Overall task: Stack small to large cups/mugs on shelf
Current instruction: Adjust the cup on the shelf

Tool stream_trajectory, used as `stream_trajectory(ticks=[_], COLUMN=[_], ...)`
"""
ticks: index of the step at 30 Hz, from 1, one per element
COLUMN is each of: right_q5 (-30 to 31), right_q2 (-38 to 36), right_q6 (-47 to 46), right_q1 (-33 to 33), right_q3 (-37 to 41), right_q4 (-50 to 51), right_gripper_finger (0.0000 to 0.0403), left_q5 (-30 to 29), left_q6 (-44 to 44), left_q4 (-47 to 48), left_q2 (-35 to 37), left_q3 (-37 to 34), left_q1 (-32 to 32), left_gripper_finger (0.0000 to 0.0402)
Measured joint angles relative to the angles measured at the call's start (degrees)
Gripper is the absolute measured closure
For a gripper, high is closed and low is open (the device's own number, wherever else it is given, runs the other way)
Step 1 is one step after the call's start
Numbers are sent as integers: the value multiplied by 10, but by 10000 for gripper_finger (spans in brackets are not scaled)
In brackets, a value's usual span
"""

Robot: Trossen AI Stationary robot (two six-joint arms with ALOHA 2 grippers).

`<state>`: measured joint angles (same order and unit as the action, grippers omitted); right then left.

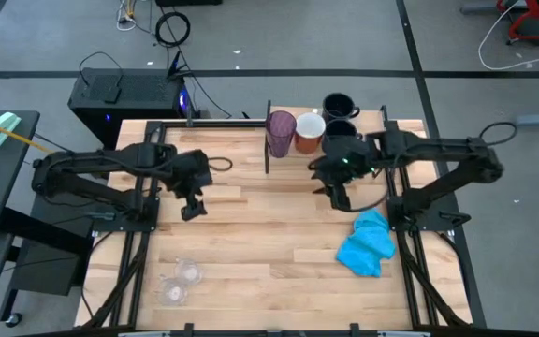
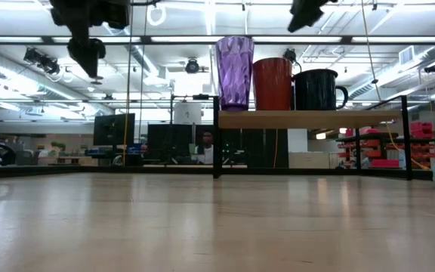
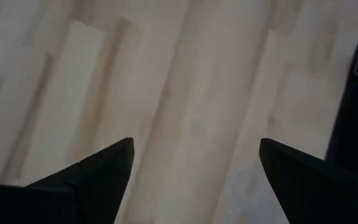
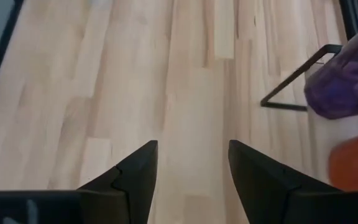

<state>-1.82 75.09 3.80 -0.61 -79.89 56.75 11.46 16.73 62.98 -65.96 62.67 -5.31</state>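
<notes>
The shelf (image 2: 308, 119) stands at the table's far middle. On it stand the purple tumbler (image 1: 281, 133), the orange mug (image 1: 309, 131) and a navy mug (image 2: 319, 89). In the high view two navy mugs show: one (image 1: 339, 105) at the far side, and one (image 1: 342, 129) partly under my right arm. Two small clear cups (image 1: 189, 272) (image 1: 173, 292) stand on the tabletop at the near left. My left gripper (image 1: 193, 204) hangs open and empty above the table's left middle. My right gripper (image 1: 337, 197) hangs open and empty just in front of the shelf.
A bright blue cloth (image 1: 367, 243) lies crumpled on the table at the right, near my right arm. The right wrist view shows the shelf's black metal foot (image 4: 297, 87), the tumbler (image 4: 344, 87) and the orange mug (image 4: 356, 162) to one side. Bare wood lies between the arms.
</notes>
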Motion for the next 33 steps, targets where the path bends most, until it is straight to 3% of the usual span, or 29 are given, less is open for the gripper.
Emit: stream_trajectory(ticks=[8,15,23,33], right_q5=[9,107,204,352], right_q2=[-85,-40,80,180], right_q6=[-32,22,103,177], right_q1=[25,24,24,46], right_q3=[172,283,300,259], right_q4=[-208,-426,-592,-615], right_gripper_finger=[200,200,202,210], left_q5=[-12,-50,-107,-119], left_q6=[77,128,128,123], left_q4=[11,28,21,20], left_q2=[-7,-7,-7,-7], left_q3=[0,0,0,0], left_q1=[78,130,150,150], left_gripper_finger=[47,47,47,47])
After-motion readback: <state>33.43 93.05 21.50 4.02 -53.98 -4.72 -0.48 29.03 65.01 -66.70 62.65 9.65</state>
